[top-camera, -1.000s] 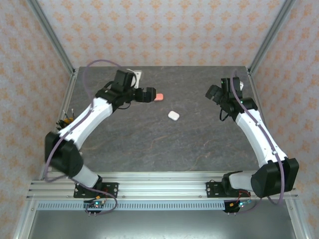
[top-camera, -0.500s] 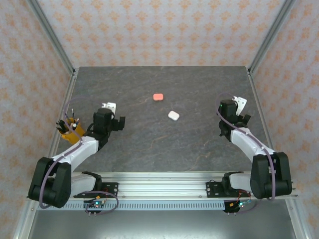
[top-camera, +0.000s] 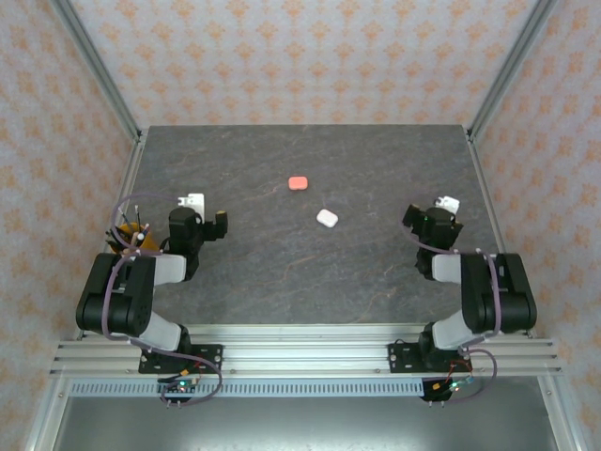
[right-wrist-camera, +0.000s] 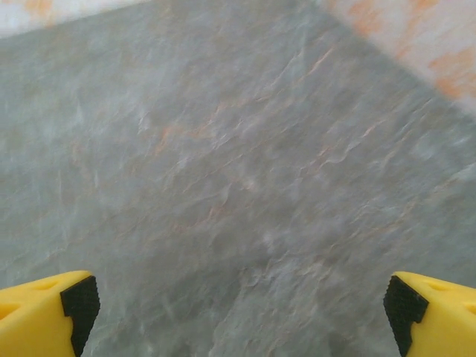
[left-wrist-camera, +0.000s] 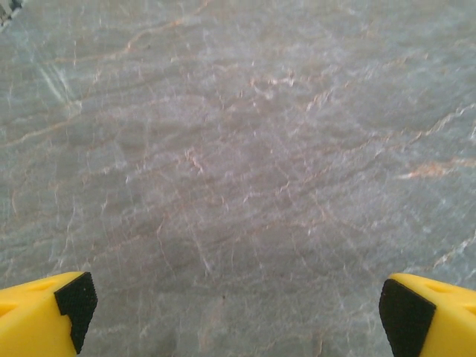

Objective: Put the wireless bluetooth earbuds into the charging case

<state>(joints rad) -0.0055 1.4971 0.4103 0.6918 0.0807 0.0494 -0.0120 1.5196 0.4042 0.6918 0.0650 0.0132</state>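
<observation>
The left gripper (left-wrist-camera: 239, 306) stands spread wide with nothing between its fingers. Its yellow, hard-plastic fingers carry blunt, matte black pads (left-wrist-camera: 74, 301) at the lower corners of the left wrist view. Below and ahead of them is bare dark grey tabletop (top-camera: 282, 272), a flat, slate-like surface crossed by fine pale and rust-coloured veins.

The right gripper (right-wrist-camera: 242, 306) is equally wide and also empty. It has the same yellow fingers and black pads (right-wrist-camera: 405, 309), over the same veined stone. At the far edge of its view the stone meets a peach-patterned wall (right-wrist-camera: 446, 67).

In the top view both white-shelled arms are folded tight over their bases.

The coral-red charging case (top-camera: 298, 182), a small, smooth, rounded pebble, lies forward and to the right of the left gripper, well apart from it.

The white charging case (top-camera: 326, 218), glossy and of the same pebble shape, lies between the two grippers. It is to the left of the right gripper and nearer to it than to the left one, and it touches neither.

The two cases are near each other but not touching. Both look closed from above, and what they contain cannot be told.
</observation>
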